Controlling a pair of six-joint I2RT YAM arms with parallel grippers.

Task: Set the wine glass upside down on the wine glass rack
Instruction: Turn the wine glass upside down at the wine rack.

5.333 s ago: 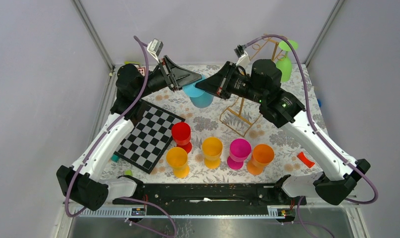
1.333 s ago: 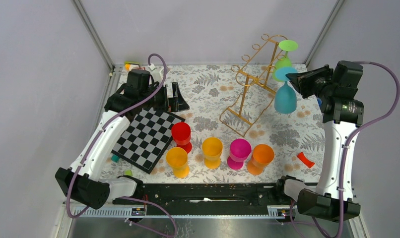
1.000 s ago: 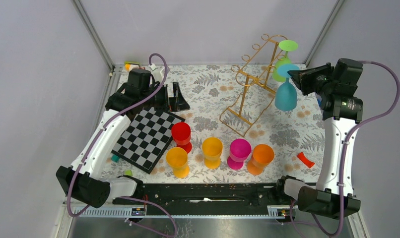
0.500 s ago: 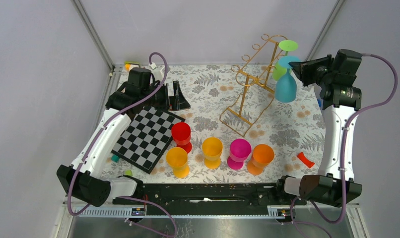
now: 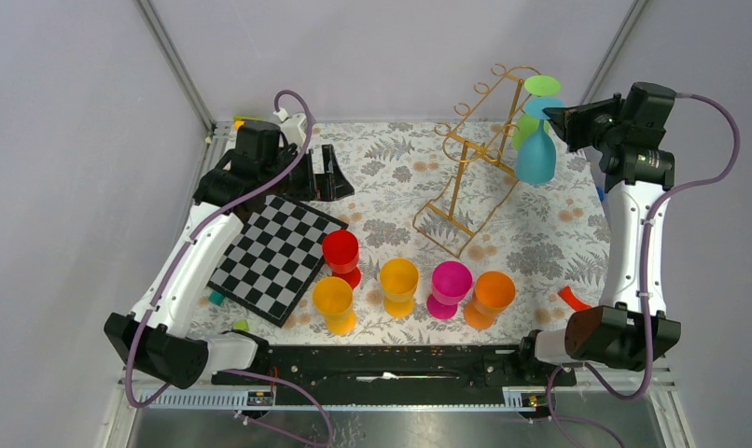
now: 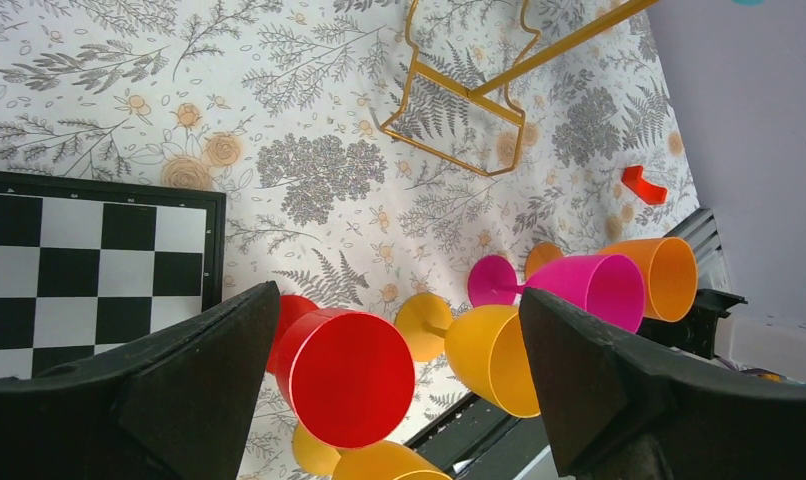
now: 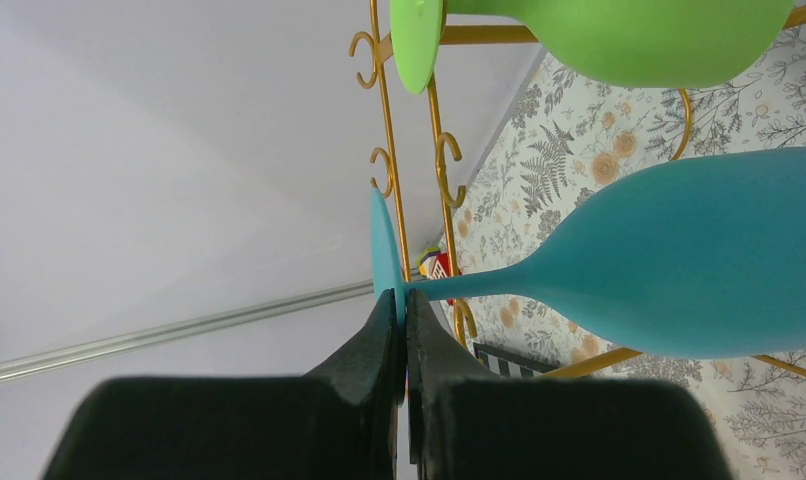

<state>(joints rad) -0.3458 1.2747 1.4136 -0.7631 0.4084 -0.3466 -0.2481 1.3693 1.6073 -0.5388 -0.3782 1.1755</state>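
Floral cloth [image 5: 391,177] lay under your rack [image 5: 461,177], where a green glass [image 7: 629,30] hung beside the upside-down blue glass [image 5: 536,159] your right claw [image 7: 401,300] pinched by its foot, while your left claw [image 6: 399,300] gaped by the checkerboard [image 5: 274,257] behind five cups [image 5: 398,278].

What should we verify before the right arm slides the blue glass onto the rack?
1. Grip: right gripper shut on the foot of the blue wine glass, beside the stem: ok.
2. Orientation: glass inverted, foot up, bowl down: ok.
3. Stand: rack upright on its base: ok.
4. Alignment: foot sits by the rack's hook ends, but whether the stem is between the rails: cannot tell.
5. Clearance: green glass already hangs there; the wrist view shows a gap between the two bowls: ok.
6. Other arm: left gripper open, away from the rack, by the chessboard: ok.
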